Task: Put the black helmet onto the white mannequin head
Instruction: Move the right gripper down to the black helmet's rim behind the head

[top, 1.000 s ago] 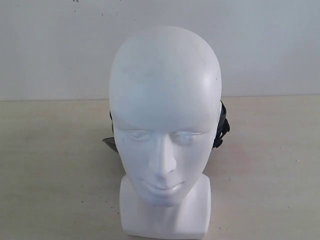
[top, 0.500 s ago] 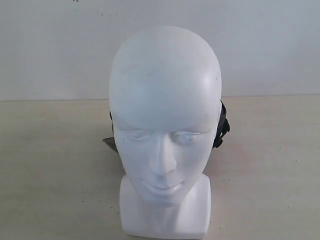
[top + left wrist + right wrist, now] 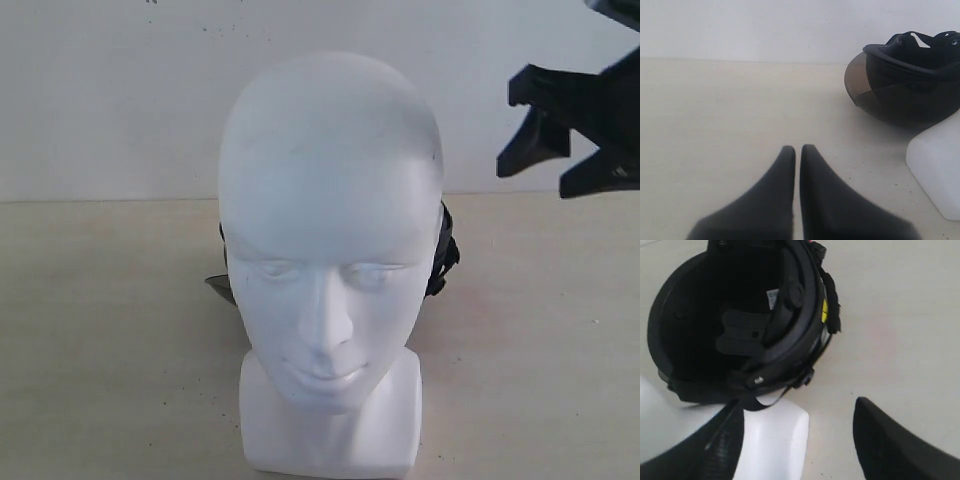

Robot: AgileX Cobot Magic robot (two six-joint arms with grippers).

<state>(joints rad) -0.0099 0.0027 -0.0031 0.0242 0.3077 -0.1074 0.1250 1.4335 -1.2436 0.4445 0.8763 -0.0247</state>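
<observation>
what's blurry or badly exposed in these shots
Left wrist view: left gripper soft, out of focus; black helmet sharp. Right wrist view: helmet interior very dark, right gripper blurred. Exterior view: flat light, white mannequin head barely separates from the wall.

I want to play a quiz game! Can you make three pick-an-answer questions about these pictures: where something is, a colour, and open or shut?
1. Where is the black helmet?
A) on the table behind the white mannequin head
B) on top of the head
C) in a gripper

2. What colour is the head?
A) red
B) white
C) blue

3. How is the right gripper?
A) shut on the helmet
B) shut on the head
C) open

1 A: it peeks out behind the bare head.
2 B: it is white all over.
3 C: its fingers stand wide apart, holding nothing.
</observation>
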